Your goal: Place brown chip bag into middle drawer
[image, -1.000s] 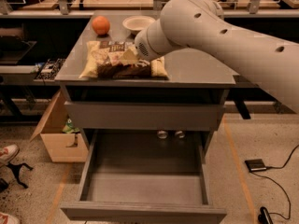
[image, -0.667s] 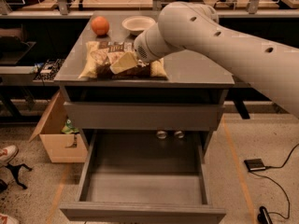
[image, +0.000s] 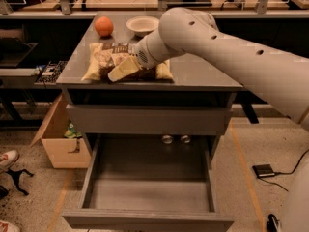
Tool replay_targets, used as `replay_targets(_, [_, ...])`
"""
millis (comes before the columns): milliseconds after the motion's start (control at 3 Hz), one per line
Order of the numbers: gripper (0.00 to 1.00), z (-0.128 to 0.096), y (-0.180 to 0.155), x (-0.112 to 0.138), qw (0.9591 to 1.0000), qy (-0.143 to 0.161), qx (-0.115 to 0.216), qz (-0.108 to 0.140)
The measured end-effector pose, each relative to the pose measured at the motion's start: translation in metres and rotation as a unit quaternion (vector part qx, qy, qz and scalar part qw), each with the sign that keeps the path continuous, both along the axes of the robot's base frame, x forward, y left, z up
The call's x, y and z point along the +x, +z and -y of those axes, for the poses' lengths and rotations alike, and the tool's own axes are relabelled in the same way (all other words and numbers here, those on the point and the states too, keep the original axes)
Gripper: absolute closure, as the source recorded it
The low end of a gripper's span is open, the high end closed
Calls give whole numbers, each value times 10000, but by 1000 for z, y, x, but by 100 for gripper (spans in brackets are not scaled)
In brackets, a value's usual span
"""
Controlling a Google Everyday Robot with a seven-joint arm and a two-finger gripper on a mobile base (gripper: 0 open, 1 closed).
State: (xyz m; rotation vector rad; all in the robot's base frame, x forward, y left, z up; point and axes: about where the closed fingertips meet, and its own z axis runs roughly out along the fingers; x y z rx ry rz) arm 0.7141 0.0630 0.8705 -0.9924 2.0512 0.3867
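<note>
The brown chip bag (image: 102,58) lies flat on top of the grey cabinet (image: 203,76), with pale ends and a dark middle. My gripper (image: 119,71) is at the end of the big white arm, which reaches in from the right. It is down over the front middle of the bag and hides part of it. The middle drawer (image: 145,220) is pulled out below the cabinet. It is a wide shallow grey tray with two round silver things at its back.
An orange (image: 104,26) and a white bowl (image: 142,24) sit at the back of the cabinet top. A closed drawer front (image: 145,120) is above the open one. A cardboard box (image: 58,141) and shoes (image: 7,159) are on the floor at left, and a small black box with a cable (image: 264,170) is at right.
My gripper has moved down and to the left, from above the bag's right part onto its front middle. The bag and the drawer have not moved.
</note>
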Motion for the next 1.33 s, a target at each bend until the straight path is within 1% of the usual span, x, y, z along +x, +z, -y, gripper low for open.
replay_targets(333, [18,-10,-13,6,9999,128,47,-95])
replay_targets(667, [41,-18,-22,10,9995,246,102,-159])
replay_targets(1333, [88,-21,-19,10,9994,285,124,-179])
